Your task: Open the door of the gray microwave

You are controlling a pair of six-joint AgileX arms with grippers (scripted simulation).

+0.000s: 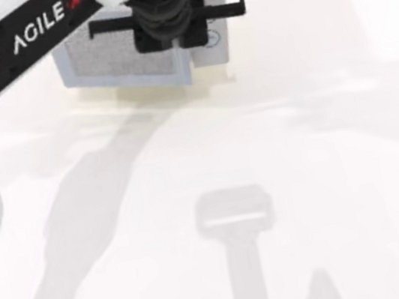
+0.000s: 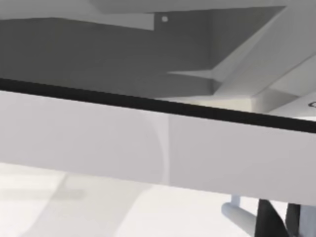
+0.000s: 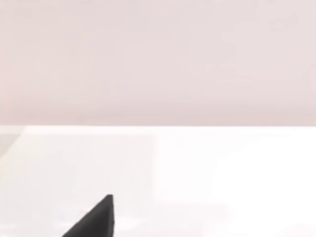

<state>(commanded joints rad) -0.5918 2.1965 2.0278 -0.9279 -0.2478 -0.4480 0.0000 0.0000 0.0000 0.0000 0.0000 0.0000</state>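
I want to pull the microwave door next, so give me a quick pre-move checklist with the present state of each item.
1. Left gripper is at the gray microwave, over the right edge of the door: ok.
2. Fingers closed on the handle: cannot tell.
3. Door already swung wide: not ok; it lies close to the front.
4. Table in front is free for the swing: ok.
5. Right arm is out of the way, not seen from the top: ok.
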